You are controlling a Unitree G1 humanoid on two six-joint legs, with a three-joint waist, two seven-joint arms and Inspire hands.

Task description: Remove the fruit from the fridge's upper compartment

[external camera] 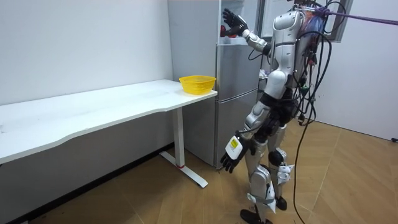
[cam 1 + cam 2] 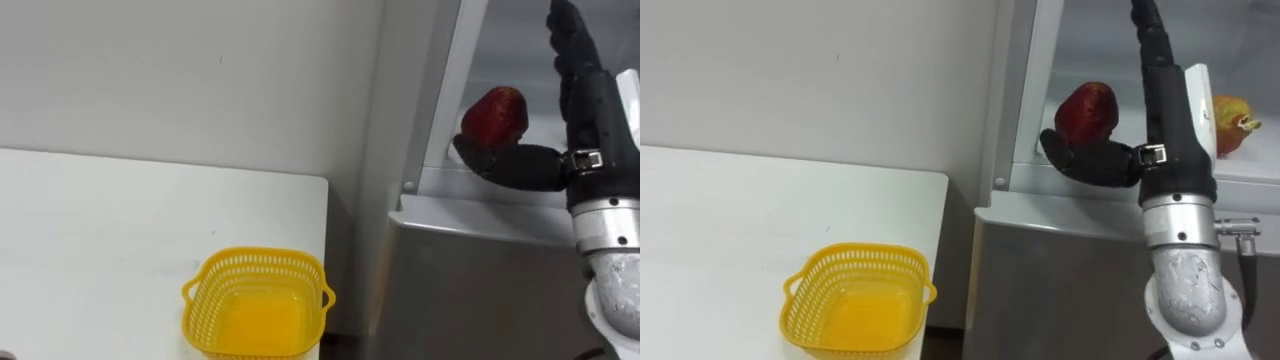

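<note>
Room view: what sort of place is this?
Likely a room staged as a kitchen corner: a silver fridge with red fruit inside, a white table beside it, a yellow basket on the table.

Cannot see the fingertips of the right hand, cut off at the right eye view's top edge. Cannot see the lower side of the red fruit behind the thumb, nor part of the second fruit behind that hand.

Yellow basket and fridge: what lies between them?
Nothing: the left eye view shows just bare table edge and a gap between yellow basket and fridge.
</note>
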